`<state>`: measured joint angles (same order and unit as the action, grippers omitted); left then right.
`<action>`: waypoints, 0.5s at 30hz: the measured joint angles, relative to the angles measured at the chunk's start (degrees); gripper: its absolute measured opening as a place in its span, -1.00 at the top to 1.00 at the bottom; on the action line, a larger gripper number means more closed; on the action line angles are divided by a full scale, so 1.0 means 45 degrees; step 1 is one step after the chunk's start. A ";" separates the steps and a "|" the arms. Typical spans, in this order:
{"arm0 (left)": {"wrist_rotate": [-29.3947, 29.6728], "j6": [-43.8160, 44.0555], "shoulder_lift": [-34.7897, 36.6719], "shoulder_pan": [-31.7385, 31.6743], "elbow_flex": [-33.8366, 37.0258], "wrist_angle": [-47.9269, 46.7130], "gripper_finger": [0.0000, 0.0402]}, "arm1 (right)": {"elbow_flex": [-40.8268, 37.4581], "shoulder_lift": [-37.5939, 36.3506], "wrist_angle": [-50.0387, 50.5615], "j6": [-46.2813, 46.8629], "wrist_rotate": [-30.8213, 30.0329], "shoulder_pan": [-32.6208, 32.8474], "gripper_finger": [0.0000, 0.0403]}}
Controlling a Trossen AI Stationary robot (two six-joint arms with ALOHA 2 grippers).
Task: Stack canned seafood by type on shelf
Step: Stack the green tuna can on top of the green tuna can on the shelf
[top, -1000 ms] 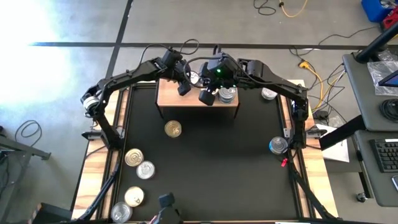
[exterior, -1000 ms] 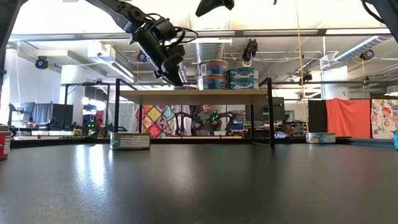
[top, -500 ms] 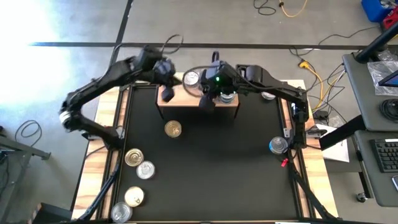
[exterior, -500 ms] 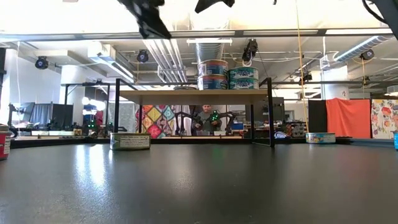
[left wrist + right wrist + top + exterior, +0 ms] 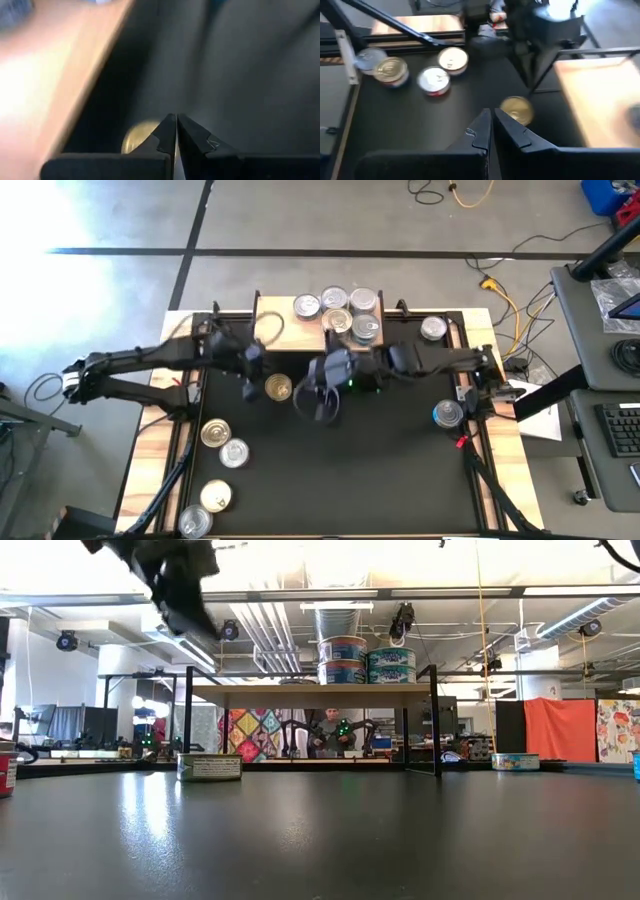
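- High view: the shelf [image 5: 275, 330] stands at the far edge of the table [image 5: 390, 470], with five tins [image 5: 336, 321] clustered on its right half and its left half bare. A gold-lidded tin [image 5: 279, 387] sits alone on the black top just near of the shelf. Four more tins [image 5: 215, 432] lie in a loose group at the near left, a silver one [image 5: 432, 329] sits right of the shelf, and a blue-sided tin [image 5: 446, 414] rests at the right rim. The left gripper [image 5: 250, 387] hangs just left of the gold-lidded tin, fingers together and empty. The right gripper [image 5: 322, 408] hovers over open table to that tin's right, fingers also together, holding nothing.
- Low view: the shelf's board [image 5: 315, 692] carries tins stacked two high [image 5: 343, 660] beside another pair [image 5: 391, 664]. The lone tin [image 5: 209, 767] shows a flat, short side wall with a paper label. The left arm [image 5: 170, 580] is high at the left, well clear of the table.
- Left wrist view: the closed left fingers [image 5: 172, 132] point down with the gold lid [image 5: 137, 137] just beside their tips, not touching as far as I can tell.
- Right wrist view: the closed right fingers [image 5: 490, 127] aim toward the gold-lidded tin [image 5: 516, 109]; four tins [image 5: 434, 80] lie beyond.
- Handling, as a judgement: these tins look rigid, fairly dense for their size and smooth-sided, so likely slippery. The short wall leaves little to grip; fingers should open and straddle the round body across its widest line, low on the sides, and keep it level for stacking.
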<state>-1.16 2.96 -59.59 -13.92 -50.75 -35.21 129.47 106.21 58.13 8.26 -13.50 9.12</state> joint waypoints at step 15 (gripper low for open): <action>0.3844 0.0452 -0.1061 0.2139 0.3602 0.2656 1.00 | -0.4454 -0.1003 -0.0632 0.4970 -0.1818 0.1633 0.94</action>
<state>16.14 4.99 -64.36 -4.30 -34.54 -23.26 109.43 101.70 55.29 30.62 -21.68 16.47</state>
